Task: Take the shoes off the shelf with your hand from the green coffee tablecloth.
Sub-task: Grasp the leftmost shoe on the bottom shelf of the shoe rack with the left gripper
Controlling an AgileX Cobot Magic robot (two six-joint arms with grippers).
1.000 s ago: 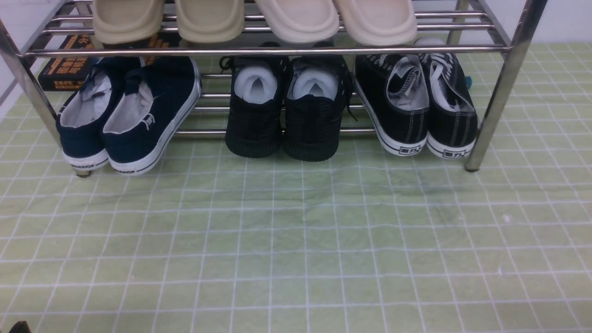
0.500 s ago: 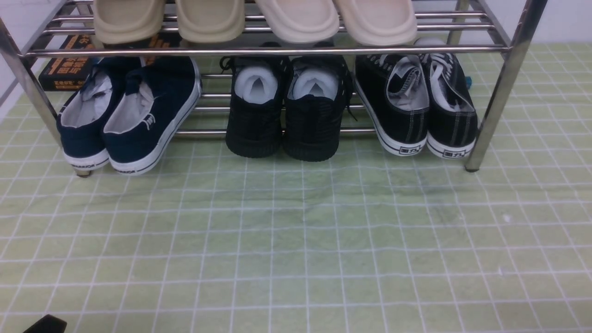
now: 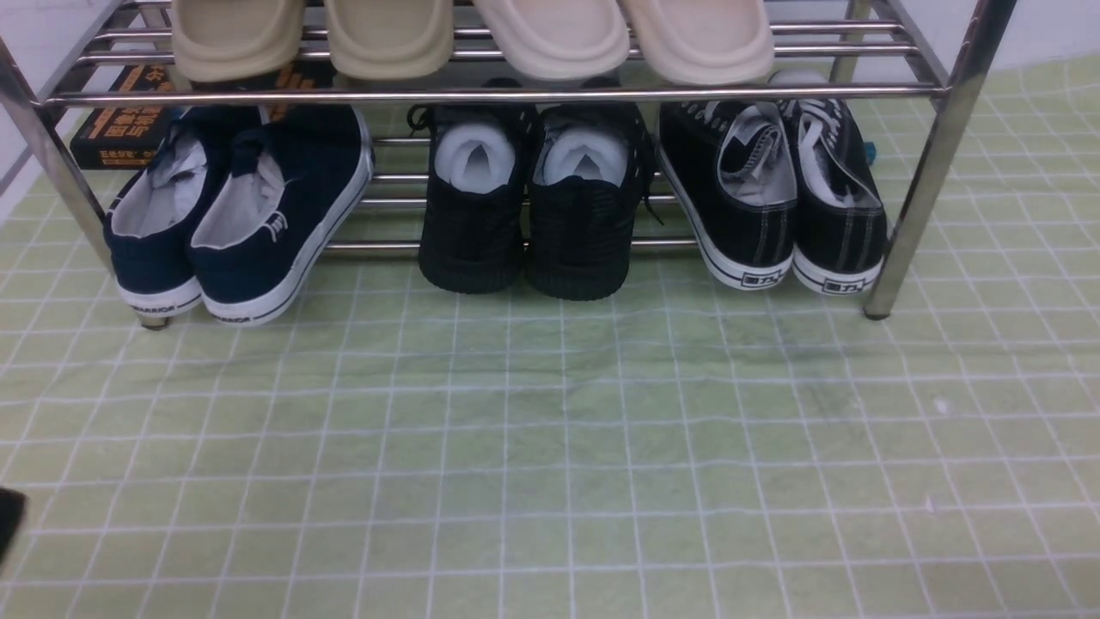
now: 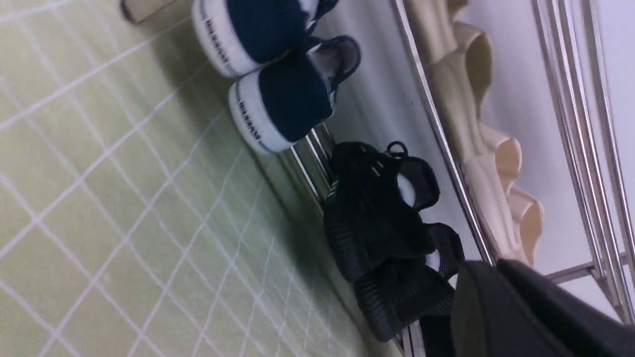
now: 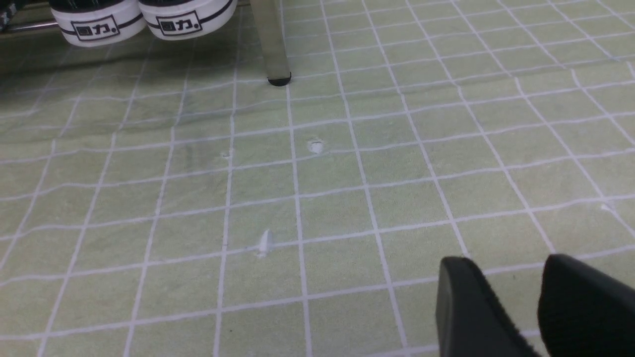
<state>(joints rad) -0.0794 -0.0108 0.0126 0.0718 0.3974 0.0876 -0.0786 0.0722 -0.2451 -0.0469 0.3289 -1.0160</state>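
The navy slip-on shoes with white soles stand at the left end of the chrome shelf's lower tier, heels toward me over the green grid tablecloth. They also show in the left wrist view. My left gripper has its fingers pressed together and empty, away from the shoes. Only a dark sliver of it shows at the front view's left edge. My right gripper is open and empty, low over the cloth, outside the front view.
An all-black lace-up pair and black sneakers with white stitching share the lower tier. Beige slippers lie on the top tier. A black box with orange print sits behind the rack. A rack leg stands ahead of the right gripper.
The dark tip of my left gripper at the front view's bottom left has moved up and to the left edge. The shoes and rack have not moved.
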